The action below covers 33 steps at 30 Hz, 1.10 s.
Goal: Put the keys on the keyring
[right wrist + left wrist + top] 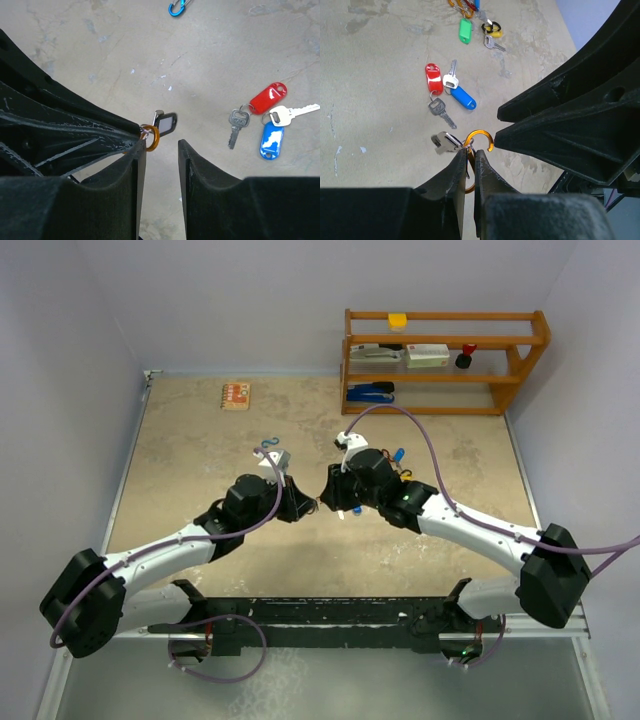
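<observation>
Overhead, I see both arms reaching inward so the left gripper [300, 505] and right gripper [335, 502] meet nose to nose at the middle of the table [190, 450]. What they hold is too small to tell from there.

The left wrist camera settles it: the left jaws are pinched tight on an orange keyring [480, 136], and one key [444, 141] hangs from it toward 9 o'clock. The right wrist camera adds that this key has a black head. It also shows the right jaws standing apart with nothing between them, the ring just beside one fingertip.

From the left wrist, loose keys [451, 80] with red and blue tags lie at 11 o'clock of the ring. Green and yellow tags lie farther off at 12.

Only the overhead view shows the wooden shelf [445, 315] at 1 o'clock. It holds a yellow block [398, 320] on top and a blue stapler [370, 392] on the lowest tier
</observation>
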Tool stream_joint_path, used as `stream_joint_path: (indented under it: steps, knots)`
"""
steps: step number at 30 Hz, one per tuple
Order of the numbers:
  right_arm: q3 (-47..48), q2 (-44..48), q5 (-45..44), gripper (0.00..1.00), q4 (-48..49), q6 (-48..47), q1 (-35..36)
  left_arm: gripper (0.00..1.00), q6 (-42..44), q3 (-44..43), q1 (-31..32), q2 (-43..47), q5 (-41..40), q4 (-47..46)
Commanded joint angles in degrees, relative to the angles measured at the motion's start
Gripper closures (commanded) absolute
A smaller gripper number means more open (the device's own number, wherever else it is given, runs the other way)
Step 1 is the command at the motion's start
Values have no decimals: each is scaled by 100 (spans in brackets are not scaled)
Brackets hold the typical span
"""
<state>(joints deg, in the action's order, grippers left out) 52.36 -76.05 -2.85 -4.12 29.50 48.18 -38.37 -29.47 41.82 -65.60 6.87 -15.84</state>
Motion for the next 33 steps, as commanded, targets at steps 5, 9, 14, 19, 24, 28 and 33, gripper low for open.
stream_joint_path:
  steps: [5,9,14,19,24,28,33]
  knots:
    - [-6,99,478,70,449,374,-65,96,-39,137,31,99,85,-783]
    - [-6,58,492,71,439,391,-93,96,-30,184,38,171,112,-854]
    - [-6,33,509,73,415,416,-123,96,-6,216,45,264,139,-903]
    - [-6,46,513,74,443,464,-161,97,-25,257,44,336,204,-992]
    - [-6,38,566,75,462,465,-217,97,-30,265,42,376,287,-1031]
    - [-164,38,611,80,498,474,-247,97,-35,254,52,368,330,-1061]
    - [-177,51,658,92,513,466,-266,97,-30,257,66,341,315,-1067]
